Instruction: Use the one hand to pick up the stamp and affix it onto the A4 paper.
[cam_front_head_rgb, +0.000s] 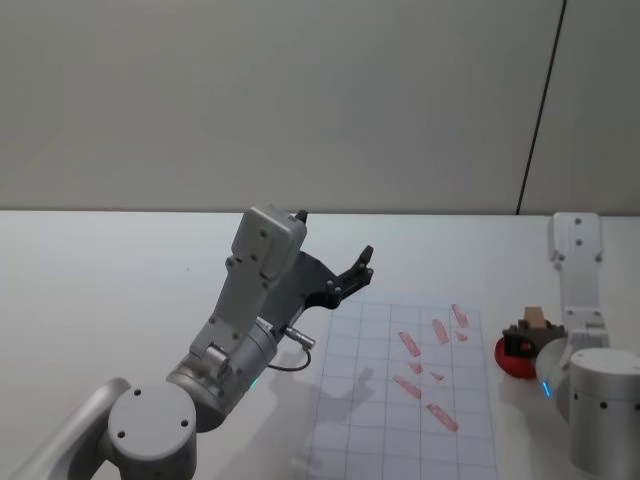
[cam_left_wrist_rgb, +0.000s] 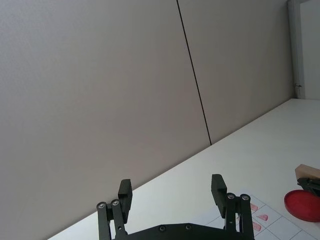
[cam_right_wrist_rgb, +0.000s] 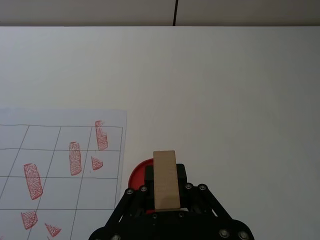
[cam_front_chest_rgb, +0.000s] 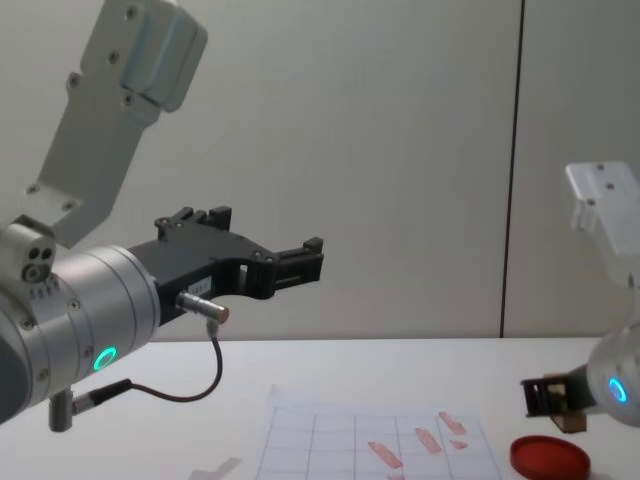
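Stamp (cam_right_wrist_rgb: 166, 179) over red ink pad (cam_front_chest_rgb: 549, 457)

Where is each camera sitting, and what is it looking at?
Head: high up, looking down at the A4 paper, both arms showing.
Chest: lower, looking across the table; raised left pincer, ink pad.
Left wrist: on the lifted left arm, facing the wall, its open fingers showing.
Right wrist: above the table; right pincer grips the stamp.
Shared: every view shows the paper's red marks.
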